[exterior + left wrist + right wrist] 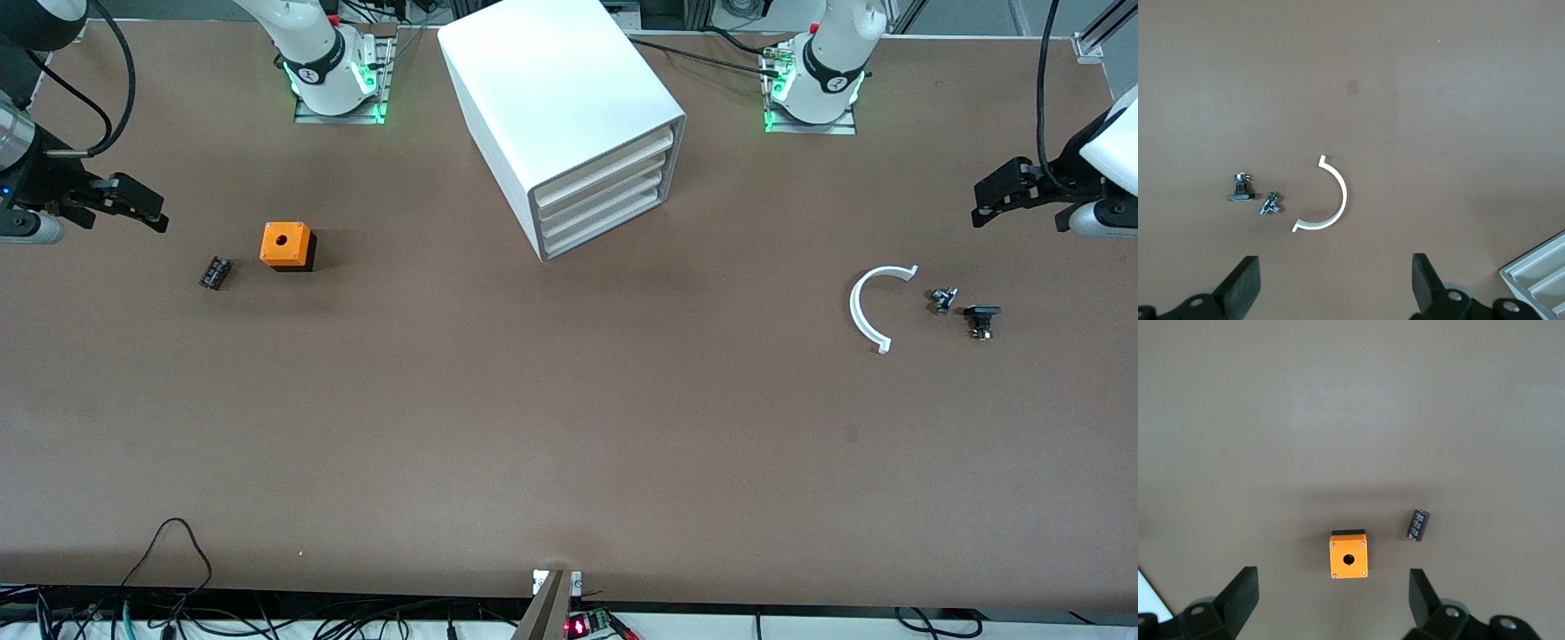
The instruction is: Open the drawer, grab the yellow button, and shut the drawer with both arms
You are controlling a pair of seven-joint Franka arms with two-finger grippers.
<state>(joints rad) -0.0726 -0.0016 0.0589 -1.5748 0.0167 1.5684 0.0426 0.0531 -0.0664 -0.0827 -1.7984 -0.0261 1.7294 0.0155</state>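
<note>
The white cabinet [560, 89] stands at the middle of the table near the arms' bases, its grey-framed front turned toward the left arm's end. Its topmost drawer [605, 167] is pushed in, like the three below. A corner of the cabinet [1538, 270] shows in the left wrist view. The button is hidden. My left gripper [978, 206] [1335, 267] hangs open and empty over the left arm's end of the table. My right gripper [160, 213] [1332, 583] hangs open and empty over the right arm's end, above the orange cube.
An orange cube with a hole [286, 244] [1348, 555] and a small black part [214, 272] [1418, 525] lie toward the right arm's end. A white half ring [876, 302] [1328, 197], a small metal part [942, 300] and a black part [981, 318] lie toward the left arm's end.
</note>
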